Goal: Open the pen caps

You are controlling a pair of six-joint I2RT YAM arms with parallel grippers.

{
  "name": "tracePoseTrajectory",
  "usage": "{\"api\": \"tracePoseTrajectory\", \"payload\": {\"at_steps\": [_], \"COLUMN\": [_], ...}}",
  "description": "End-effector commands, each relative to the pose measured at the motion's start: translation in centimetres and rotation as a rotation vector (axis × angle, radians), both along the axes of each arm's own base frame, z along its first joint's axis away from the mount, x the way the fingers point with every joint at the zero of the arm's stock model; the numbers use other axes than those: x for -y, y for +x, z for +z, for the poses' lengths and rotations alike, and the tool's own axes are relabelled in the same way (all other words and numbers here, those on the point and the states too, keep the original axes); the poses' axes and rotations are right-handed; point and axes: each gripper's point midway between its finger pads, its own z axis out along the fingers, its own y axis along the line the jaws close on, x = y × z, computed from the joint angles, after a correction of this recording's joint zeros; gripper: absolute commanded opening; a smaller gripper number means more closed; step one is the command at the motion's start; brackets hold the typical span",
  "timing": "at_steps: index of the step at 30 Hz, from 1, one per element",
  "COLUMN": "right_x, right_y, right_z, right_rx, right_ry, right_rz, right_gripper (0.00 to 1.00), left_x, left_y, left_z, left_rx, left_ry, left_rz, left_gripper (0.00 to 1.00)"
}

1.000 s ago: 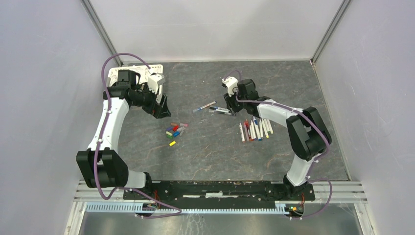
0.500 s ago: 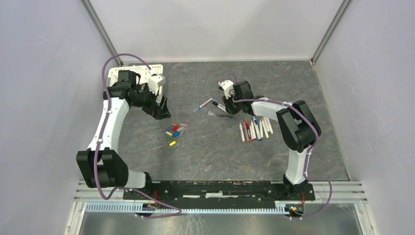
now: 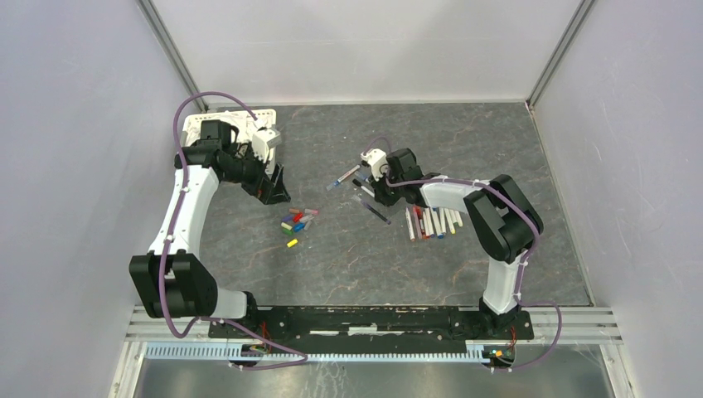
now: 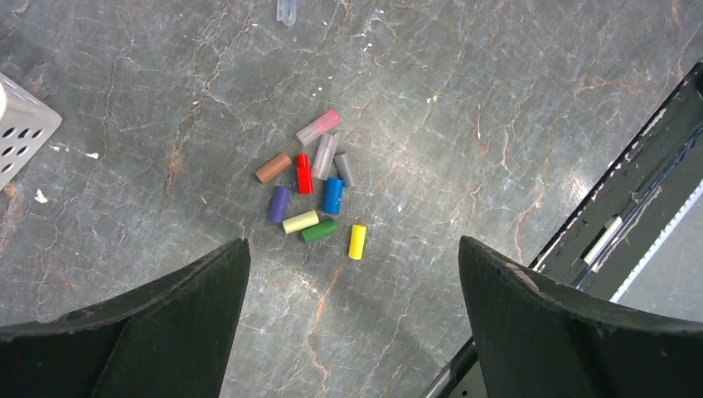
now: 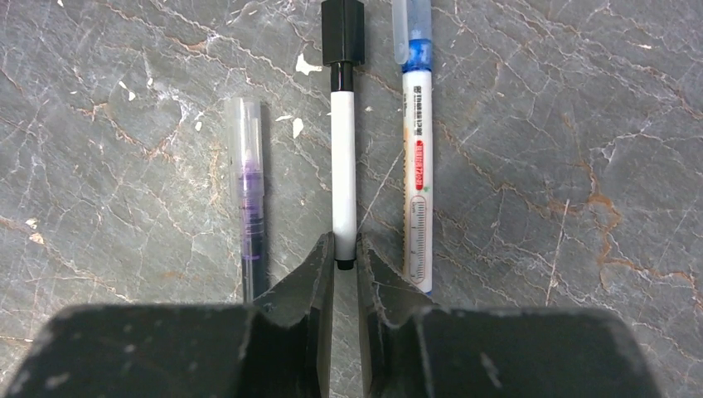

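Several loose pen caps (image 4: pixel 311 186) in red, blue, purple, green, yellow and brown lie in a small pile, which also shows in the top view (image 3: pixel 298 222). My left gripper (image 4: pixel 352 249) hangs open and empty above the table, at the back left of the pile. My right gripper (image 5: pixel 344 265) is shut on the tail end of a white pen with a black cap (image 5: pixel 342 157). A purple pen (image 5: pixel 250 207) lies just left of it and a blue pen (image 5: pixel 417 166) just right. In the top view my right gripper (image 3: pixel 370 184) is at mid-table.
A row of white pens (image 3: pixel 431 222) lies to the right of my right gripper. A white perforated basket (image 3: pixel 228 124) stands at the back left behind my left arm; its corner shows in the left wrist view (image 4: pixel 21 124). A clear cap (image 4: pixel 286 10) lies farther off.
My right gripper has moved left and toward the near side, and the dark pen beside it has swung to a diagonal. My left arm has not moved.
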Motion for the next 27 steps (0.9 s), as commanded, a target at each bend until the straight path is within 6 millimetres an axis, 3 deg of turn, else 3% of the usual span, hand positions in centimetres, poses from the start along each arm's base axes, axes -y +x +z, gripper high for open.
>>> {"api": "tracePoseTrajectory", "payload": {"at_steps": [1, 6, 9, 17, 23, 27], "right_x": [0.5, -0.3, -1.3, -3.5, -4.0, -4.2], "right_y": [-1.1, -0.1, 0.3, 0.4, 0.2, -0.3], "right_z": [-0.4, 1.2, 1.8, 0.6, -0.9, -0.1], "right_rx": [-0.036, -0.012, -0.020, -0.043, -0.069, -0.057], "right_ry": [-0.018, -0.008, 0.014, 0.003, -0.008, 0.018], "right_rz": [-0.002, 0.011, 0.038, 0.084, 0.080, 0.080], "right_gripper": [0.17, 0.18, 0.28, 0.31, 0.17, 0.00], "left_x": [0.3, 0.3, 0.4, 0.5, 0.5, 1.0], "left_y": [0.2, 0.1, 0.2, 0.3, 0.1, -0.6], "left_z": [1.4, 1.3, 1.3, 1.4, 1.3, 1.0], "left_rx": [0.053, 0.048, 0.044, 0.042, 0.040, 0.036], "left_ry": [-0.017, -0.020, -0.024, -0.029, -0.026, -0.056], "left_rz": [-0.050, -0.054, -0.056, -0.059, -0.064, -0.098], "left_gripper": [1.00, 1.00, 1.00, 1.00, 1.00, 1.00]}}
